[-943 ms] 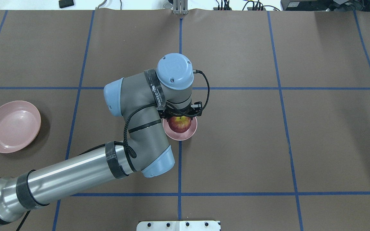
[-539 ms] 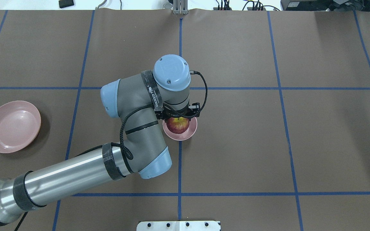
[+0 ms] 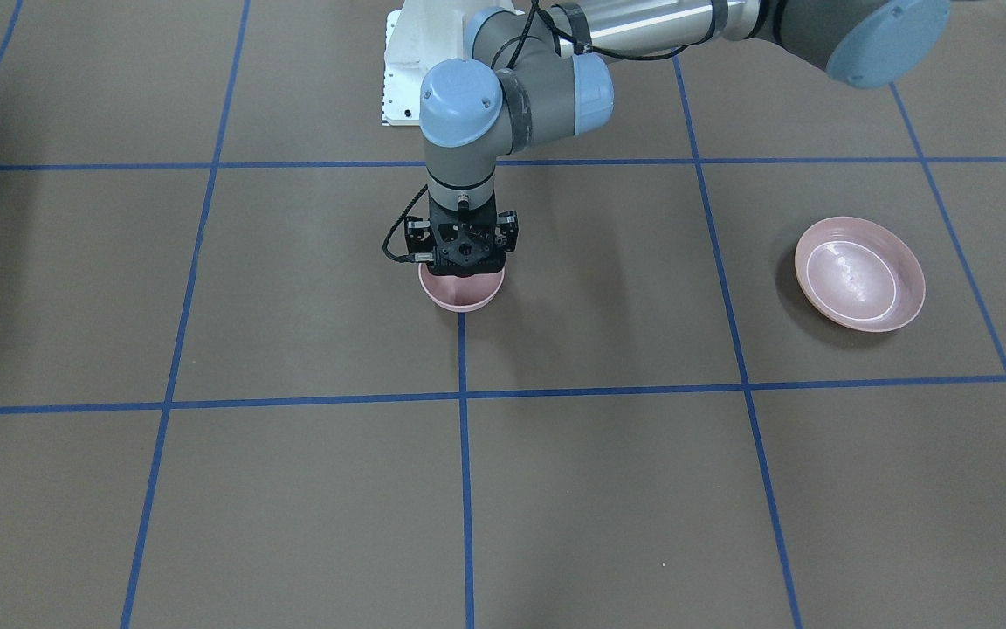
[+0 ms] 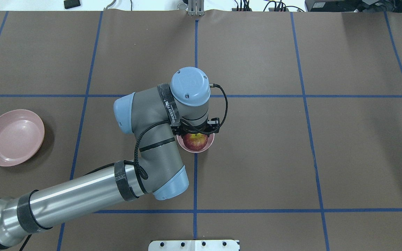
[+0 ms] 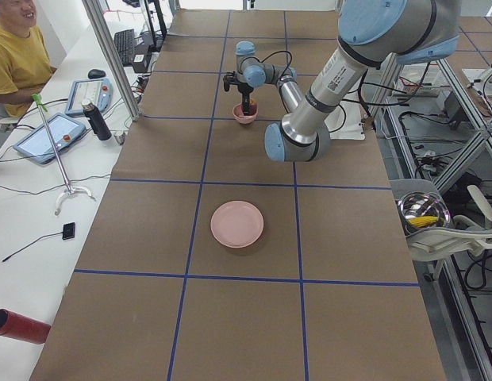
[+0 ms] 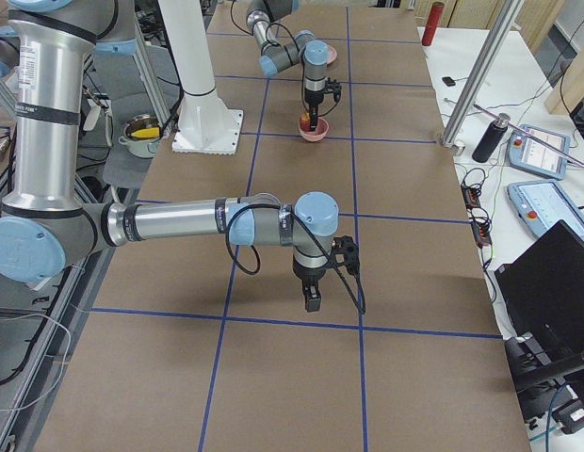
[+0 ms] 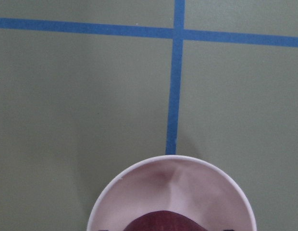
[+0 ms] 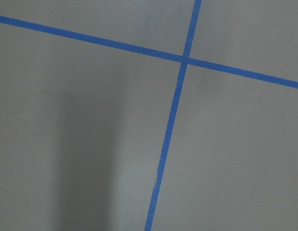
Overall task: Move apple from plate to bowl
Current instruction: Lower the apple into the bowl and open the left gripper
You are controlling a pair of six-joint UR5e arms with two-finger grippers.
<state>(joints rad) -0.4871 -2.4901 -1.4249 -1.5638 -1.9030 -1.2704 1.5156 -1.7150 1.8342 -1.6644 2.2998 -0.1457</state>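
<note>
Front-facing view: left gripper (image 3: 461,273) pointed straight down into the bowl (image 3: 461,300), which stood on a blue tape line (image 3: 465,454); the plate (image 3: 859,273) lay well apart. Overhead view: the apple (image 4: 195,140) sat inside the bowl, directly under that gripper. Left wrist view: the apple's dark red top showed within the bowl's rim; whether the gripper clamped it could not be told. Right-side view: right gripper (image 6: 312,299) hung over the table (image 6: 414,377), far from the bowl; its opening could not be judged.
</note>
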